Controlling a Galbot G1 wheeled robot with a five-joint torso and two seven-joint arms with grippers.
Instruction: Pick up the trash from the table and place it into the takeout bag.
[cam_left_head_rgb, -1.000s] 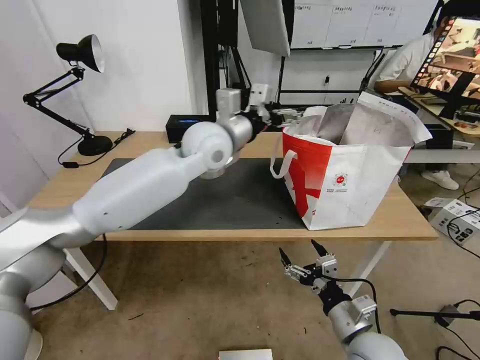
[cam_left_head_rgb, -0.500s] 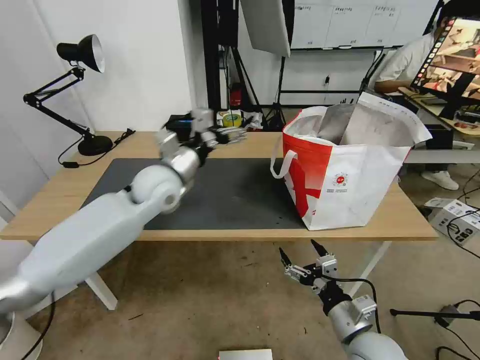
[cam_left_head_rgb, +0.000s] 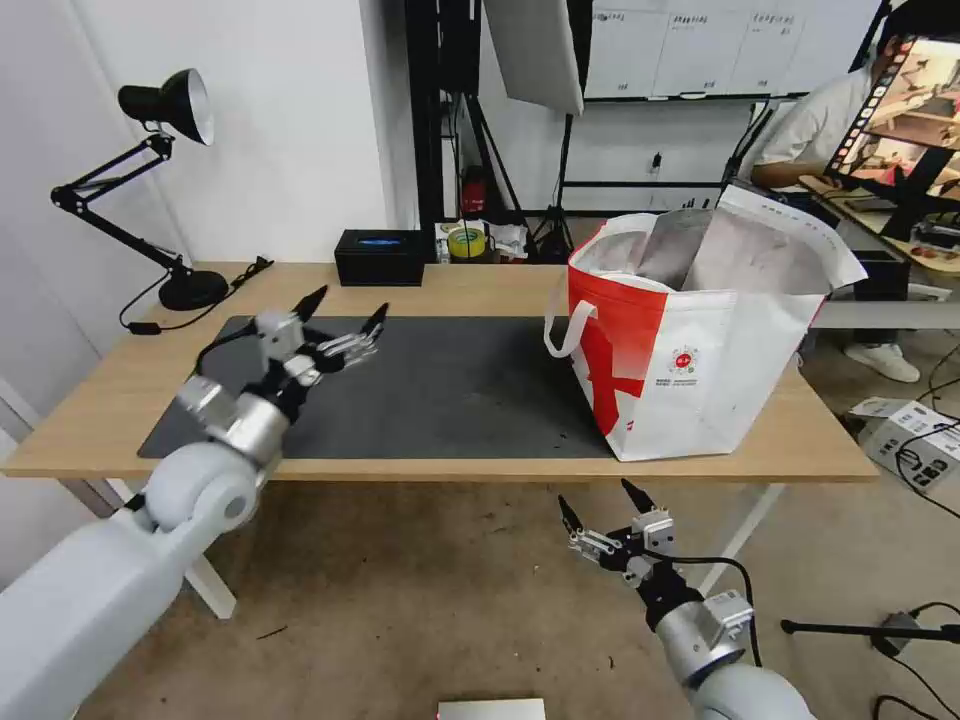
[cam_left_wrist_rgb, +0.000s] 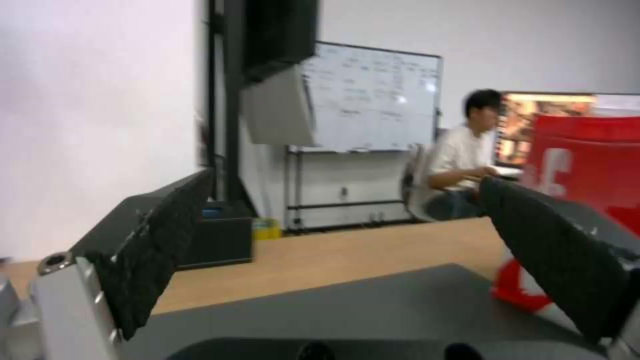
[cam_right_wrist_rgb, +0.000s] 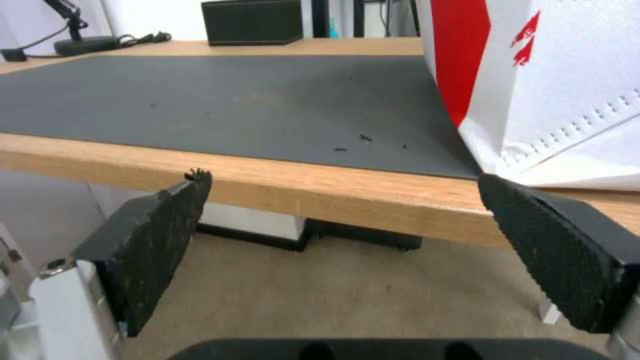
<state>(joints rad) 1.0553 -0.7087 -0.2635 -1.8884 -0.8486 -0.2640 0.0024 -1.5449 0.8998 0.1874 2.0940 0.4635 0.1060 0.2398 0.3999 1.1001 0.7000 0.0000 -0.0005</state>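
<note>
The takeout bag stands upright and open on the right part of the table, partly on the dark grey mat. The trash is out of view. My left gripper hangs open and empty above the mat's left part, well away from the bag. In the left wrist view its fingers frame the mat and the bag's red side. My right gripper waits open in front of the table's front edge, looking across at the mat and the bag.
A black desk lamp stands at the table's back left and a black box at the back middle. A few dark crumbs lie on the mat. A person sits at a desk behind on the right. A small carton lies on the floor.
My left arm has drawn back from the bag's rim, swinging left and down to hover over the mat's left part. The right arm has not moved.
</note>
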